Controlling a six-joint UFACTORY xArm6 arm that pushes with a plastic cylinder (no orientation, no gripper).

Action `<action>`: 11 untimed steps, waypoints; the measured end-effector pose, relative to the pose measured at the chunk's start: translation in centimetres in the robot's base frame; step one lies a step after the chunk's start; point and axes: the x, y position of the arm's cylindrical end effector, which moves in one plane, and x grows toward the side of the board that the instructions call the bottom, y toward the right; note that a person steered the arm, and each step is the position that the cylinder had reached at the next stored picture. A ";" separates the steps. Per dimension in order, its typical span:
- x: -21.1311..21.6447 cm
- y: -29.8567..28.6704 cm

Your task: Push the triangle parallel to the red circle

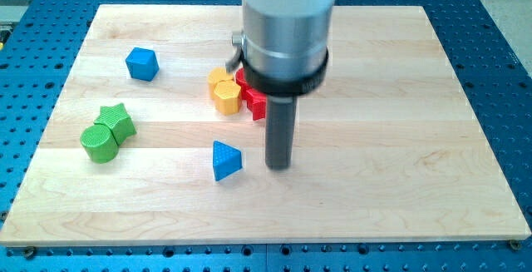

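A blue triangle block (225,160) lies on the wooden board, below the middle of the view. My tip (278,166) rests on the board just to the right of it, a small gap apart. A red block (253,99), partly hidden behind the rod and its metal collar, sits above the tip; its shape cannot be made out fully. Two yellow blocks (224,89) touch the red one on its left.
A blue cube sits at the upper left. A green star block (117,120) and a green cylinder (99,142) touch each other at the left. The wooden board (399,172) lies on a blue perforated table.
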 end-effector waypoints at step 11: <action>-12.7 14.6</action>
